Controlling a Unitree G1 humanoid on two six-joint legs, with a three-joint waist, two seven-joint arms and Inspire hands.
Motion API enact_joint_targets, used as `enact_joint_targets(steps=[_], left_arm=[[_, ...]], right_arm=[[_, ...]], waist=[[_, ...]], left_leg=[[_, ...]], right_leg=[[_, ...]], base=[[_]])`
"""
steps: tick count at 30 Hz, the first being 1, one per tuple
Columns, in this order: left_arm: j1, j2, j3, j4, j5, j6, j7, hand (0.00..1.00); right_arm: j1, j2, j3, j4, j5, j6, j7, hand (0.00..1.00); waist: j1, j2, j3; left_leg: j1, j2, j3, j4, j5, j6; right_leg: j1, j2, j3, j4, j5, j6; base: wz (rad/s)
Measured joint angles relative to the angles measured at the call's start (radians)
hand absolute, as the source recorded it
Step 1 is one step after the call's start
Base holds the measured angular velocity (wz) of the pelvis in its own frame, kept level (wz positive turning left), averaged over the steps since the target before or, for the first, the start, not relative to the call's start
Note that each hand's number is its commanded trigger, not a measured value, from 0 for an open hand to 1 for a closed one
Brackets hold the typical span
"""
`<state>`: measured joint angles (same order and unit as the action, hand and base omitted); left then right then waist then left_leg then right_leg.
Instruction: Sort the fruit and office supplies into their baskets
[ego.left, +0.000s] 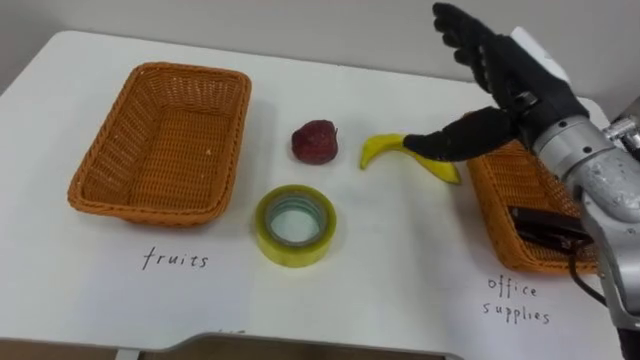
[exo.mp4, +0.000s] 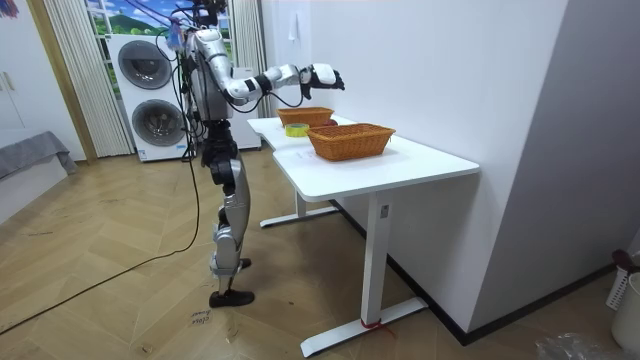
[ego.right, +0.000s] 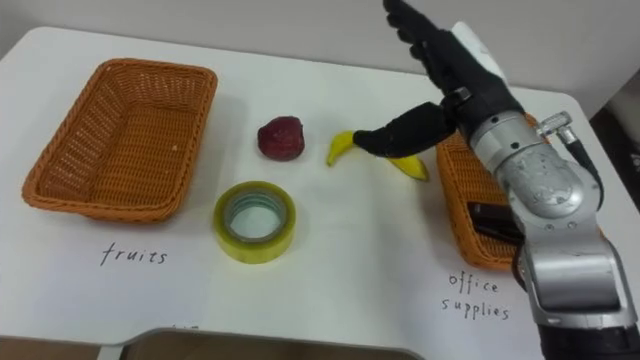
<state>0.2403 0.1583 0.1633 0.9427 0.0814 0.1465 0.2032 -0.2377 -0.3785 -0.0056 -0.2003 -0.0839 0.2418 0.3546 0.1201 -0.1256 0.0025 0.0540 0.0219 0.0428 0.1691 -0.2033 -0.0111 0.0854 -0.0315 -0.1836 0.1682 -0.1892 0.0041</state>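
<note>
On table, right of centre: banana (ego.left: 382, 147) lay flat between red fruit (ego.left: 314, 141) and office-supplies basket (ego.left: 497, 215). Right hand (ego.left: 510, 80) hovered above it, fingers spread, holding nothing. Thumb contact with peel unclear. Banana judged light, soft, easily bruised. Grip advised at mid-curve.

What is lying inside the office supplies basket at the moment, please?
A small black object lies in the office supplies basket; the right hand and forearm hide much of the rest.

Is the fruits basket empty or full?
Empty. Only bare wicker shows inside the fruits basket; banana and red fruit lie on the table.
</note>
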Motion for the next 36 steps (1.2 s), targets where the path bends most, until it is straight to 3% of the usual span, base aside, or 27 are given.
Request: enact_joint_targets(steps=[6,13,24,36], left_arm=[[-0.004,0.000,-0.018,0.014,0.000,0.008,0.000,0.00],[-0.017,-0.012,-0.044,0.018,-0.002,0.024,0.002,0.00],[-0.048,-0.010,-0.069,0.015,-0.003,0.038,0.002,0.00],[-0.074,-0.010,-0.090,-0.003,-0.009,0.048,-0.018,0.00]], right_arm=[[-0.023,0.001,0.052,0.046,-0.015,0.002,0.012,0.00],[-0.036,0.041,0.073,0.162,-0.082,0.049,0.036,0.00],[-0.047,0.100,0.104,0.251,-0.030,0.066,0.039,0.00],[-0.066,0.106,0.159,0.332,0.015,0.064,-0.036,0.00]], waist=[[0.027,-0.017,0.0066],[0.049,-0.031,0.0099],[0.081,-0.028,0.0115],[0.086,-0.019,0.0121]], left_leg=[[0.004,-0.002,-0.025,0.003,0.001,0.000],[-0.021,-0.008,-0.060,0.023,0.001,0.000],[-0.046,-0.009,-0.070,0.029,0.001,-0.001],[-0.044,-0.013,-0.077,0.029,0.002,0.001]], right_leg=[[0.011,-0.001,-0.020,-0.001,0.000,0.000],[0.011,-0.004,-0.041,-0.001,0.000,0.000],[-0.004,-0.004,-0.048,-0.001,0.000,0.000],[-0.002,-0.008,-0.061,-0.002,0.000,0.000]], base=[[0.10],[0.15],[0.02],[0.01]])
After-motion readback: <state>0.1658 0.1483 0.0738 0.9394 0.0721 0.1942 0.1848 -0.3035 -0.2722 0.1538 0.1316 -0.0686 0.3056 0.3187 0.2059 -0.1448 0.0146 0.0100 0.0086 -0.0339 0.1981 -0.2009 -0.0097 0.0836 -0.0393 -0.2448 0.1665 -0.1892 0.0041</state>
